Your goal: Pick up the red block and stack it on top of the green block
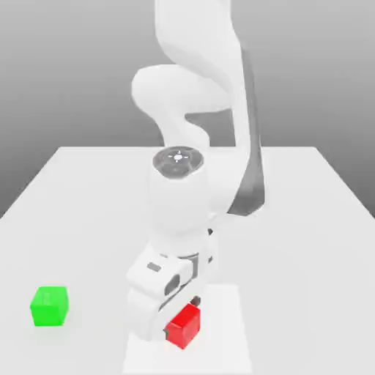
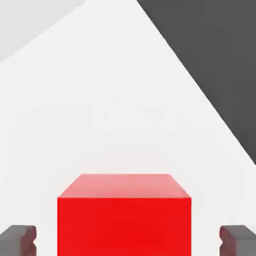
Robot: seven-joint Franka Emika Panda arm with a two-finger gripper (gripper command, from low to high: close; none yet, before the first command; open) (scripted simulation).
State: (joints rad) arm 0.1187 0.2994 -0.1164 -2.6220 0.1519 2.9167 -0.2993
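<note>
Gripper (image 2: 128,240) straddles the red block (image 2: 125,215), fingers (image 2: 17,239) spread with gaps either side, seemingly not pinching; green block (image 1: 50,305) sits at nine o'clock.

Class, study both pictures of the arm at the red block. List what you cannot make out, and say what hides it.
- Exterior view: part of the red block is hidden behind the white body of the gripper, so finger contact cannot be judged there.
- Hand view: the red block's base is cut off by the picture edge.
- Hand view: the fingers are cut off by the edges, so their tips cannot be made out.
</note>
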